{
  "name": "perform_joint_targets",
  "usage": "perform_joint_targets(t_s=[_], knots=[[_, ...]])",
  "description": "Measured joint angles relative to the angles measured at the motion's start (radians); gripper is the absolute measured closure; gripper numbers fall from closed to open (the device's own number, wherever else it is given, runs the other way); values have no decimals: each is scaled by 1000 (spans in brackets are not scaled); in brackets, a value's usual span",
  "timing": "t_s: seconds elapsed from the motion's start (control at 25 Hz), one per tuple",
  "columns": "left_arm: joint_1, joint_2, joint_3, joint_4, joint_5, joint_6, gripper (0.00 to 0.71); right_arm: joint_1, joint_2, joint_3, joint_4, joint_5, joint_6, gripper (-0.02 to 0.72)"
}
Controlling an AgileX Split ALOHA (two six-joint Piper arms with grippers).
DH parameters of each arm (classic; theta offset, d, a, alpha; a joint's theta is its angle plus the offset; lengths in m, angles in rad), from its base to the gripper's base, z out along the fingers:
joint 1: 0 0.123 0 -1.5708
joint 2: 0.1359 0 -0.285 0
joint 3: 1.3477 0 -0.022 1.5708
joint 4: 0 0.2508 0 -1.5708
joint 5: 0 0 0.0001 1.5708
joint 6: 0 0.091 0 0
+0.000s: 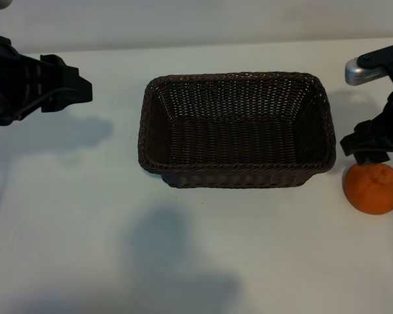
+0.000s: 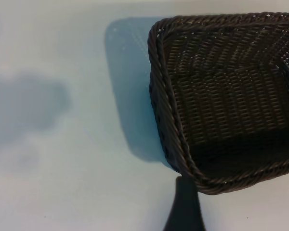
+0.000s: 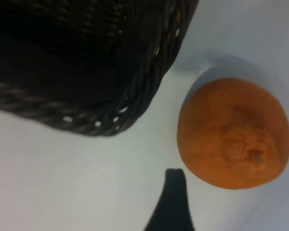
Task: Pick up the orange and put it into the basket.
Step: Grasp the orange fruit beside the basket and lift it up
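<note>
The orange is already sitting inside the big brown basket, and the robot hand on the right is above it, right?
Not quite. The orange is not inside the basket; it sits on the table just outside the basket's right end. The exterior view shows this, and the basket holds nothing. The right gripper is indeed just above the orange.

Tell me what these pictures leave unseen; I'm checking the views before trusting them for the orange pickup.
- Right hand: exterior view's edge crops it; the right wrist view shows one fingertip.
- Left hand: fingers merge into one dark shape in the exterior view.
- Orange: its underside is hidden.
- Basket: the far outer wall is hidden behind its rim; both wrist views crop it.
</note>
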Motion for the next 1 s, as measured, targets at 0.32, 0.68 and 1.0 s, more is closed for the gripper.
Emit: perform_joint_targets(t_s=[0.32, 0.68, 1.0], knots=[[0, 2, 0, 0, 0, 1, 120, 0, 87, 0, -71, -64, 158, 108], [0, 2, 0, 1, 0, 2, 120, 0, 153, 0, -185, -64, 278, 108], [0, 2, 0, 3, -2, 7, 120, -40, 237, 0, -169, -79, 281, 108]])
